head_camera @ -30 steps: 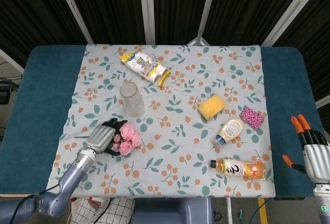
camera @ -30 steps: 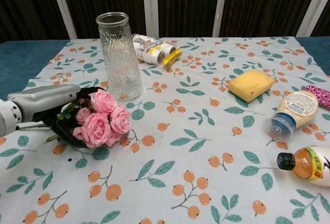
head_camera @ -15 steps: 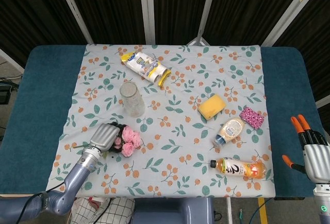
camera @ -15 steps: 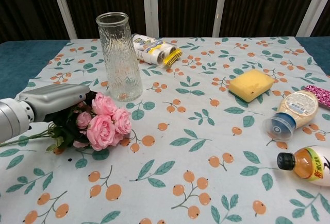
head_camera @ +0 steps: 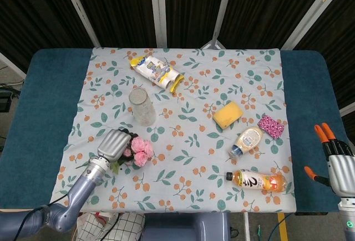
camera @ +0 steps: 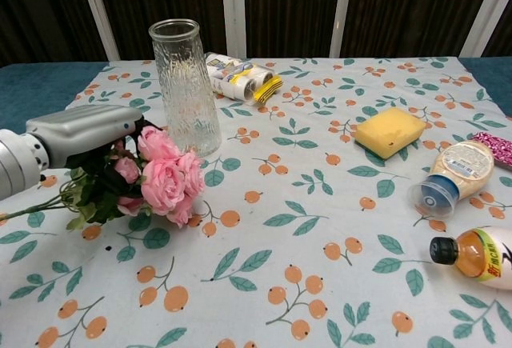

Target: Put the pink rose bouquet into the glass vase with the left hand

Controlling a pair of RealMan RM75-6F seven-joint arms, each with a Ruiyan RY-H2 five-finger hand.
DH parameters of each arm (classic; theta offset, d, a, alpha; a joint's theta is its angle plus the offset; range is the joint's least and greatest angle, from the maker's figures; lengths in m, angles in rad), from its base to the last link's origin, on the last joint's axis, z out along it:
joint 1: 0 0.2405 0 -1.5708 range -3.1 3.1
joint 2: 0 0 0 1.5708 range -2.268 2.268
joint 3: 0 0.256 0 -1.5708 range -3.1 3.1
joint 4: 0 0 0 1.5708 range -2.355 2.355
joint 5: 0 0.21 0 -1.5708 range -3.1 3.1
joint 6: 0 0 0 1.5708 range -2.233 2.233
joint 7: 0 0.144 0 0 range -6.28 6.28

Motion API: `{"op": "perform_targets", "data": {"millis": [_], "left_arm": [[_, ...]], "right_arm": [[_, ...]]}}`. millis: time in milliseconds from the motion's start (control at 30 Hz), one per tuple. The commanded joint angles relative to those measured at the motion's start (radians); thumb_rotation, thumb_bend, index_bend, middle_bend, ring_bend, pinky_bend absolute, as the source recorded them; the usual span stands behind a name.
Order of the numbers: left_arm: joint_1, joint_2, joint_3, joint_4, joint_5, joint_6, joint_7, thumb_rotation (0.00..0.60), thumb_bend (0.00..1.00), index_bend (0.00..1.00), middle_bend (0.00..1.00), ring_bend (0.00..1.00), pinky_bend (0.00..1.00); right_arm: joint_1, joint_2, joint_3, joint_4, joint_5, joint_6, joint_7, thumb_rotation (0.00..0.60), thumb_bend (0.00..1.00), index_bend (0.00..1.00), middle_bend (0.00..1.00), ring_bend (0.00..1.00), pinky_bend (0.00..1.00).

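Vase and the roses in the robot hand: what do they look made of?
The vase looks like clear glass with a ribbed, textured wall; the cloth pattern shows through it. The pink rose bouquet, held by the left robot hand, has matte, even petals and stiff green leaves, which suggests artificial fabric or plastic, though the frames cannot rule out real flowers.

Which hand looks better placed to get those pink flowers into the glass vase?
The left hand. It already holds the pink rose bouquet right beside the glass vase. The right hand sits open by the table's right edge.
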Motion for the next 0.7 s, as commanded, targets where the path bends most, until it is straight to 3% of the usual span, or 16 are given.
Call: {"op": "perform_targets", "data": {"millis": [33, 133, 333, 467, 700], "left_arm": [[0.004, 0.021, -0.001, -0.004, 0.021, 0.011, -0.029, 0.6, 0.43, 0.53, 0.54, 0.4, 0.51], [0.005, 0.033, -0.009, -0.01, 0.053, 0.018, -0.091, 0.6, 0.43, 0.53, 0.54, 0.4, 0.51], [-0.013, 0.117, -0.059, -0.104, 0.124, -0.012, -0.358, 0.6, 0.43, 0.53, 0.54, 0.41, 0.51], [-0.03, 0.192, -0.139, -0.184, 0.167, 0.018, -0.502, 0.6, 0.43, 0.53, 0.54, 0.41, 0.51], [-0.068, 0.25, -0.251, -0.228, 0.117, 0.018, -0.644, 0.6, 0.43, 0.53, 0.54, 0.41, 0.51]], "right_arm": [[0.001, -0.001, -0.001, 0.0, 0.001, -0.003, -0.003, 0.6, 0.22, 0.06, 0.01, 0.2, 0.21], [0.001, -0.003, -0.001, -0.003, 0.001, -0.004, -0.01, 0.6, 0.22, 0.06, 0.01, 0.2, 0.21], [0.005, -0.009, -0.003, -0.001, 0.005, -0.014, -0.024, 0.6, 0.22, 0.06, 0.01, 0.2, 0.21], [0.007, -0.014, -0.004, 0.001, 0.008, -0.021, -0.032, 0.6, 0.22, 0.06, 0.01, 0.2, 0.21], [0.005, -0.018, -0.002, 0.002, 0.014, -0.019, -0.039, 0.6, 0.22, 0.06, 0.01, 0.2, 0.21]]}}
